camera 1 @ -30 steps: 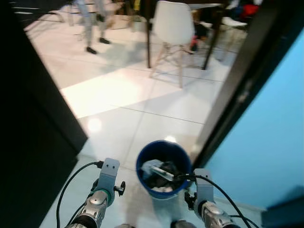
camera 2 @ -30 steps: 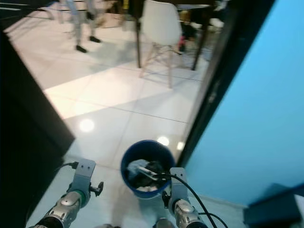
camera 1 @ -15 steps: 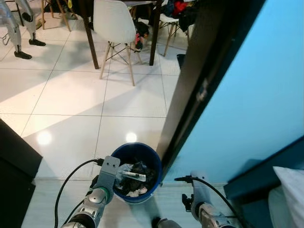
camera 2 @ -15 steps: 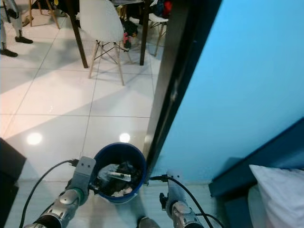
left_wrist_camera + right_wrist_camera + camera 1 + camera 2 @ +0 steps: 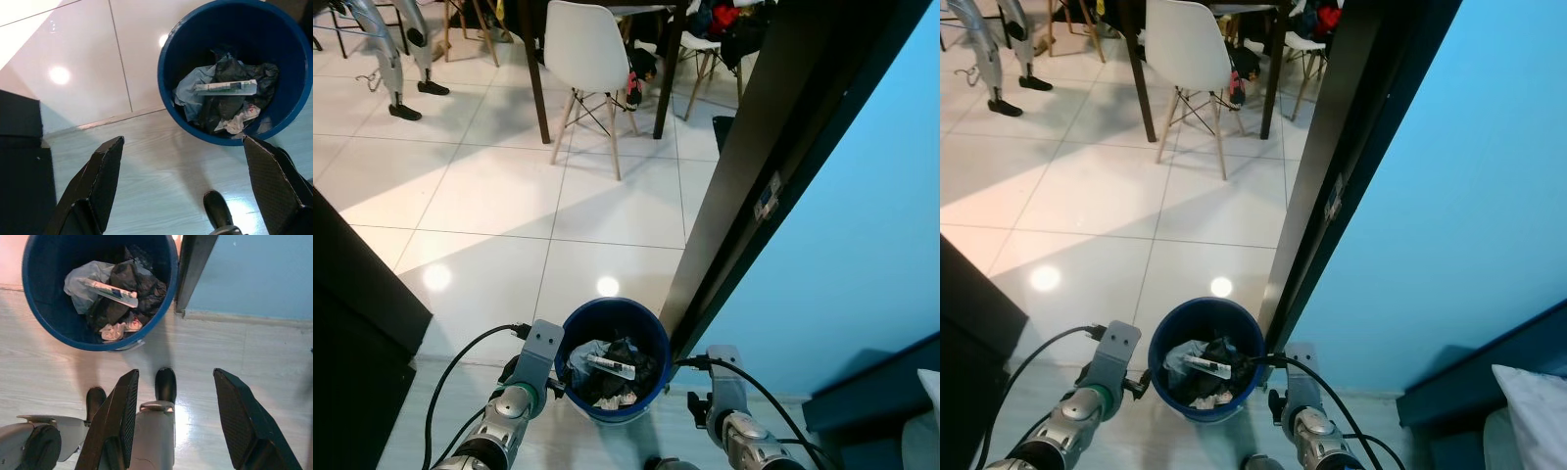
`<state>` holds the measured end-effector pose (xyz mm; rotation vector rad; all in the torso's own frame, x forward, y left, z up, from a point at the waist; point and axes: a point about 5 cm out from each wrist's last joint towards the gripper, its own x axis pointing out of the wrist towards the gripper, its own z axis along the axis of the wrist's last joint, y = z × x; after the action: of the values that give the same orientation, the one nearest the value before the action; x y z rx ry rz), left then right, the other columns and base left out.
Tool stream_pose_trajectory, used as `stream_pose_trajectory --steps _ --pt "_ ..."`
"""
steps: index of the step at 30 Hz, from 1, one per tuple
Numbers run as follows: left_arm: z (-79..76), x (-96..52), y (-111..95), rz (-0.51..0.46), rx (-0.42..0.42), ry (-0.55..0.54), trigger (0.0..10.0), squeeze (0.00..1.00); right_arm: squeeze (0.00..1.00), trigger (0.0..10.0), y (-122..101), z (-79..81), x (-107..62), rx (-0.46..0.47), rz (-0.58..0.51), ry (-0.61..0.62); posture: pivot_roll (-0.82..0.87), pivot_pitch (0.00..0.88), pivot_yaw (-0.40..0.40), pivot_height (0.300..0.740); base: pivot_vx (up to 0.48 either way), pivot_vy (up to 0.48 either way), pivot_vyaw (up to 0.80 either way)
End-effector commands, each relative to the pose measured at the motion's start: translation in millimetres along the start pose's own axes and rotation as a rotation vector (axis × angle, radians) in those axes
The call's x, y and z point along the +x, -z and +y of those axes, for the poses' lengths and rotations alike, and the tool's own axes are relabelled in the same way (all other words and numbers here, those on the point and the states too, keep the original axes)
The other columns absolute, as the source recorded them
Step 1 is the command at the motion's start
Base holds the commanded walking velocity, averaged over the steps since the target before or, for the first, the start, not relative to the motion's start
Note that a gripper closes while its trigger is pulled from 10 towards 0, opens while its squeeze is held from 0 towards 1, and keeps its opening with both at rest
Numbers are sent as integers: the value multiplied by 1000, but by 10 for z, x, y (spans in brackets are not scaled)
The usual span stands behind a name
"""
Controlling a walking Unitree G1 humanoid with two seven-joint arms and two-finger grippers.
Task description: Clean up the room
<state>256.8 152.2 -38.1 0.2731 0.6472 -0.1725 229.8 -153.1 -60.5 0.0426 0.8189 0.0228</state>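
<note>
Your bin (image 5: 613,357) stands on the floor (image 5: 509,196) just beside the dark door frame (image 5: 744,186), partly full of crumpled bags and a white tube (image 5: 226,87). Your left gripper (image 5: 183,191) and right gripper (image 5: 178,421) flank it low, fingers spread wide, holding nothing.

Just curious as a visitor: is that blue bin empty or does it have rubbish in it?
Partly full: the blue bin stands upright, holding crumpled bags and paper below its rim.

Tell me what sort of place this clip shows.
Probably a home or flat, at a doorway into a tiled dining area: a white chair at a dark table, a partly full blue bin by the door frame.
</note>
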Motion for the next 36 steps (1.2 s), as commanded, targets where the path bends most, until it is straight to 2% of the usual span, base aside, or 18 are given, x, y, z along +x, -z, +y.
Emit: stream_pose_trajectory --steps 1,8,18,34,36 --pt "-5 -18 63 16 6 8 10000 0 0 10000 72 -11 -15 22 14 8 113 23 56 740 0 0 0" --pt "-27 -17 55 10 24 17 10000 0 0 10000 64 -12 -14 22 9 8 110 24 56 740 0 0 -229" --pt "-31 -24 64 -1 -31 -1 10000 0 0 10000 63 -3 -16 -6 2 -7 106 32 53 740 0 0 0" --pt "-27 -23 53 -9 -37 -2 10000 0 0 10000 50 -8 -16 7 -11 -2 104 40 59 740 0 0 0" --pt "4 -15 30 -13 -43 -9 10000 0 0 10000 36 23 -12 -14 -14 -16 95 43 65 740 0 0 800"
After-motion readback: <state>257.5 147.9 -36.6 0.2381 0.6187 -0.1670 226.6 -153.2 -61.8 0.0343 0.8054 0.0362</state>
